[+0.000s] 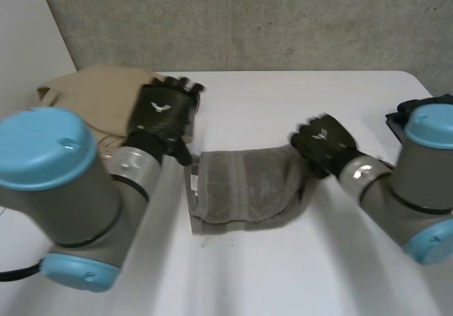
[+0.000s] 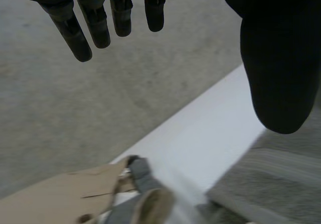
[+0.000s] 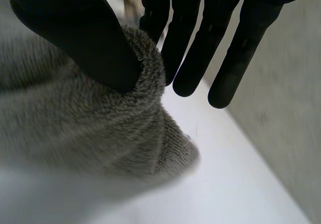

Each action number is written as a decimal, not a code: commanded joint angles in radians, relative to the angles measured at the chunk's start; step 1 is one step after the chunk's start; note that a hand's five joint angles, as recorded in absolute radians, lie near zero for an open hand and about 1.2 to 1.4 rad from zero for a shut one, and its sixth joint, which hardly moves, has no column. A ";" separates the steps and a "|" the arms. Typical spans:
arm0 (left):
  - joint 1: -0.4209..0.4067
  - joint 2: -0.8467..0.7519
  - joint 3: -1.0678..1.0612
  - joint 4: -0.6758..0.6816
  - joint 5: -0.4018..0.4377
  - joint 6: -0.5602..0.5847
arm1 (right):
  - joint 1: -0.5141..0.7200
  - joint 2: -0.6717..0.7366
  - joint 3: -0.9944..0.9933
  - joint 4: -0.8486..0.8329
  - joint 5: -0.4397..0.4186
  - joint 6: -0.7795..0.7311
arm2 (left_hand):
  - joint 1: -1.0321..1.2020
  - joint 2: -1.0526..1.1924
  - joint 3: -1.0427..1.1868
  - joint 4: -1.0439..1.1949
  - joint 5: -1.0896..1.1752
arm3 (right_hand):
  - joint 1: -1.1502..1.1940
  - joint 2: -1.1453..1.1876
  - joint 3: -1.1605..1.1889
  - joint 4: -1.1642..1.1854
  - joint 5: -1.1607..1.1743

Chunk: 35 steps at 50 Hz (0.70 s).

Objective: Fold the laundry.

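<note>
Looking at towel [image 1: 244, 188] mid-surface [image 1: 283, 273], folded into a rough rectangle, right end raised.
Pinched at far right corner by right robot hand [image 1: 324, 140]: thumb [image 3: 75, 33] on one side of the pile, straight fingers [image 3: 190, 48] on the other. Looks like a shallow grip, right on the rim.
Reading left robot hand [image 1: 164, 112] as released: straight, nothing held. Hovering off towel's far left corner, partly above tan cloth [image 1: 85, 93].

Risks, judged from here:
- Could lose the corner mid-pull. Cause: only the rim caught, thick terry, towel weight dragging on the pinch.
- Could drag the whole towel instead of folding it. Cause: nothing pinning the left end.
- Could end with a skewed fold. Cause: one-corner carry, rest of that edge trailing loose.
- Could snag tan cloth when bringing left robot hand down. Cause: lying near towel's left end, under that palm.
- Could knock dark item [image 1: 395, 121] at right edge of surface. Cause: sitting close to right arm, so exposed to any wide elbow swing.

Suggest pinning left end first, then carrying the corner across low and slow.
</note>
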 commanded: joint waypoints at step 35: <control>-0.076 -0.309 0.203 -0.239 -0.107 -0.139 | 0.087 0.195 -0.278 0.287 -0.081 0.564 | -0.004 -0.016 -0.023 -0.012 -0.029 | -0.907 -0.999 -1.013 -1.023 -1.007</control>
